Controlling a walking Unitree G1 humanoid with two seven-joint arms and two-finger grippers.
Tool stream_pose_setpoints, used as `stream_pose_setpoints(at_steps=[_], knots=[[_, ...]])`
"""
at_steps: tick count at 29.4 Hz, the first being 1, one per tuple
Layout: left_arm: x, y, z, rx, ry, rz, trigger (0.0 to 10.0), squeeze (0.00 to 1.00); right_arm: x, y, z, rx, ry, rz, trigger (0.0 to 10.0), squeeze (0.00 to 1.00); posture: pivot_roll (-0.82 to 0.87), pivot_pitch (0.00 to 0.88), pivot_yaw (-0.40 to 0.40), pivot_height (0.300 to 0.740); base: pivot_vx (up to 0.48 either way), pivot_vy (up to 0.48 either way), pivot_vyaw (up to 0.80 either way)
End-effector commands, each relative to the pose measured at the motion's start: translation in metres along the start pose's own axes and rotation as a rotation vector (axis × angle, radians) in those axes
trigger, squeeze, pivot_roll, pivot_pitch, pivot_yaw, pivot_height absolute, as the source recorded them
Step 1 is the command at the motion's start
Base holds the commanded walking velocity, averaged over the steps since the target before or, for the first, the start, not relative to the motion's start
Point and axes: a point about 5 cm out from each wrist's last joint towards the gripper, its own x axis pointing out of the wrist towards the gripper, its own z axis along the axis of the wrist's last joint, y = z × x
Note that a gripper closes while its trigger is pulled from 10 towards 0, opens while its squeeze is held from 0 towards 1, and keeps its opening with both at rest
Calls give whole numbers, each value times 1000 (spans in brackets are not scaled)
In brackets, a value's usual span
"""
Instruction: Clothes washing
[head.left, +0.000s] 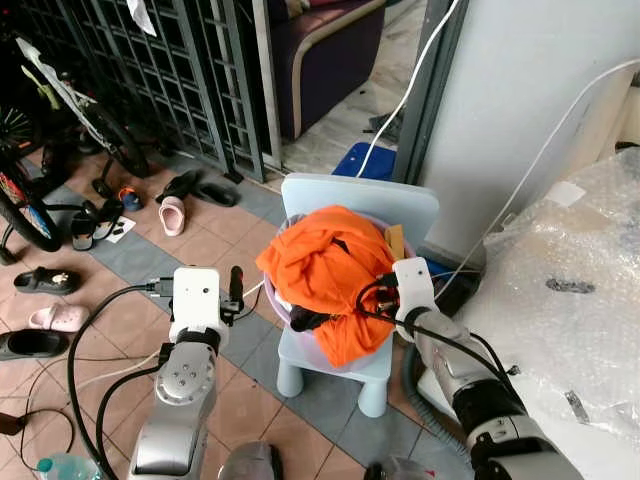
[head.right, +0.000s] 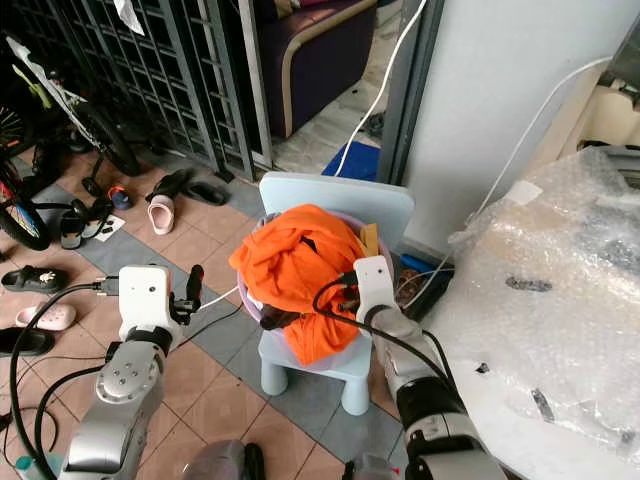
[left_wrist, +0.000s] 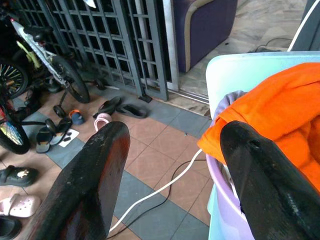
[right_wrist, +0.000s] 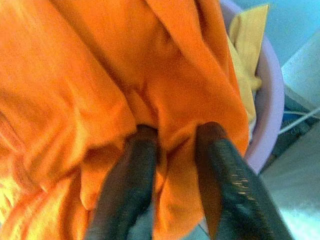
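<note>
On the chair (head.left: 340, 360), a basin (right_wrist: 270, 95) holds the orange cloth (head.left: 325, 260); right gripper (right_wrist: 172, 137) pinches a fold to lift it, left gripper (left_wrist: 172, 165) waits spread apart beside.

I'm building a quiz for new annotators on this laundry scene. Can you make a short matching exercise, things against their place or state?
Things:
1. orange garment
2. left gripper
3. right gripper
4. chair

Place or state:
A. open, beside the basin
B. pale blue, carrying the lilac basin
C. heaped over the basin's rim
D. pinching orange cloth

Pairs: 1-C, 2-A, 3-D, 4-B
</note>
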Motion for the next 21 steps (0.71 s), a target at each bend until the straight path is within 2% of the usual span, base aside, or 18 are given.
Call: stream_pose_setpoints(at_steps=[1,4,5,6,9,13,14,18,19,21], knots=[[2,2,3,10,-11,14,10000,0,2,0,5,22,-18,-4,0,0,28,25,31,740,0,0,0],[3,2,4,6,-16,21,10000,0,1,-1,26,41,-138,-5,0,0,24,21,28,740,0,0,0],[3,2,4,3,-20,24,10000,0,-1,0,43,44,-223,7,0,0,24,16,25,740,0,0,0],[3,2,4,3,-20,24,10000,0,-1,0,43,44,-223,7,0,0,24,16,25,740,0,0,0],[7,0,6,-2,-28,26,10000,0,-5,5,80,22,-378,48,0,0,19,0,19,740,0,0,0],[11,1,7,-6,-37,32,10000,0,-9,9,106,16,-480,69,0,0,15,0,16,740,0,0,0],[13,1,8,-8,-43,35,10000,0,-13,12,120,16,-541,84,0,0,15,0,15,740,0,0,0],[17,0,9,-8,-51,34,10000,0,-22,16,148,7,-653,104,0,0,12,0,15,740,0,0,0],[21,0,10,-8,-58,34,10000,0,-29,18,166,17,-727,119,0,0,12,0,15,740,0,0,0],[24,0,13,-9,-68,35,10000,0,-39,21,187,17,-809,135,0,0,12,0,15,740,0,0,0]])
